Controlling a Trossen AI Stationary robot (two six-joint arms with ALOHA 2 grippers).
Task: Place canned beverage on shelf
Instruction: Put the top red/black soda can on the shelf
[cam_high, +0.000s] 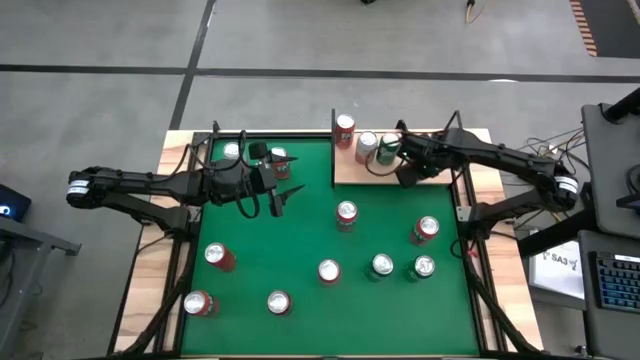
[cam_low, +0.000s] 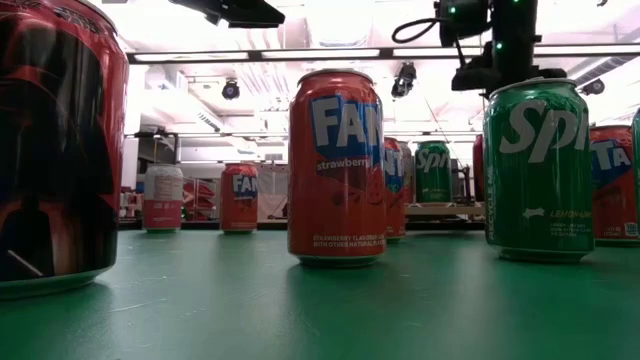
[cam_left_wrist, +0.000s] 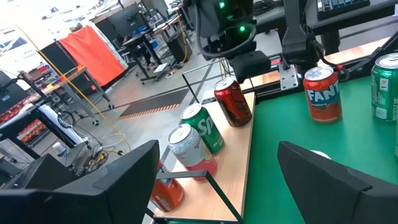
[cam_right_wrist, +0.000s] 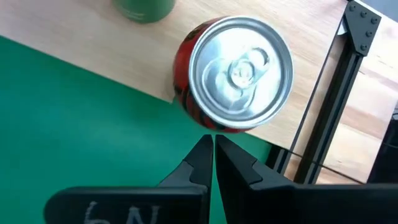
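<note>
Closest to your right wrist camera, the right gripper (cam_right_wrist: 213, 155) has its fingers pressed fully together with nothing between them, tips just short of the dark red can (cam_right_wrist: 235, 74). That can stands upright on the shelf (cam_right_wrist: 74, 37), at the shelf's edge nearest the green table (cam_right_wrist: 74, 143); its long axis is vertical and its tab end faces up. It already sits on the board, beside a green can (cam_left_wrist: 205, 127) and a pale-topped can (cam_left_wrist: 189, 149) in a row along the wood.

If you take it again, expect a rigid, smooth aluminium cylinder, probably heavy if full, with thin walls that dent under a hard squeeze. Grip it across the middle of the side wall, jaws level, not at the rim. It looks slippery, and near the board's edge a nudge could tip it.

Your left gripper (cam_high: 283, 192) waits over the table's far left part, fingers spread wide and empty. More cans stand loose on the table.
</note>
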